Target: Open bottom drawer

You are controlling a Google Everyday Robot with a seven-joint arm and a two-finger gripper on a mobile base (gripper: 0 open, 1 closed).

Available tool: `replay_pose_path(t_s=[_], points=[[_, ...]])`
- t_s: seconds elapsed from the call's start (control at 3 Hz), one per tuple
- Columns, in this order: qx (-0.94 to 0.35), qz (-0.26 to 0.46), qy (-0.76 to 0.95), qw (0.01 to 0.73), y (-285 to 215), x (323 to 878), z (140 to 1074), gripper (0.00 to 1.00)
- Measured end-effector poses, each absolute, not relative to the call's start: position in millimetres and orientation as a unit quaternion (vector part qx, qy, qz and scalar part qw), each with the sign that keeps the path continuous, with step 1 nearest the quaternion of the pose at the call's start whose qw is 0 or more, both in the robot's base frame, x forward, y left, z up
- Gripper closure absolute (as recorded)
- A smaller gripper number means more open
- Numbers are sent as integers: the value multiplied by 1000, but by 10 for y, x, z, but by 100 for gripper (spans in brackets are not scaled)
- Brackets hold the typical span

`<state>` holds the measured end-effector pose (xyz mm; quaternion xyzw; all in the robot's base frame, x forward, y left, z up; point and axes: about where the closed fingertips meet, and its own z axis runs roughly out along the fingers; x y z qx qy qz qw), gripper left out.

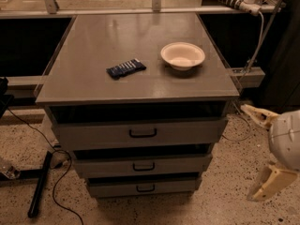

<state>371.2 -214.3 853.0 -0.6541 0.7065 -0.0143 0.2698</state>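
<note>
The bottom drawer (140,187) is the narrowest grey front of three, low on the grey cabinet, with a small black loop handle (146,188) at its centre and a dark gap above it. My gripper (247,153) is at the right edge of the view, to the right of the cabinet at drawer height. Its two cream fingers (257,116) are spread wide apart and hold nothing. It is well clear of the drawer handle.
The mid-sized drawer (143,165) and the widest drawer (140,132) sit above. On the cabinet top (93,41) lie a dark blue packet (125,68) and a white bowl (183,55). Cables and a black bar (40,184) lie on the speckled floor at left.
</note>
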Motion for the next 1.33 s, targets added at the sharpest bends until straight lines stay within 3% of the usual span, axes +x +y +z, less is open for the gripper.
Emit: replay_pose_path(t_s=[0.67, 1.33], points=[[-670, -24, 689, 275, -2130, 3727, 8521, 0], [-673, -40, 688, 268, -2191, 3905, 7931, 0]])
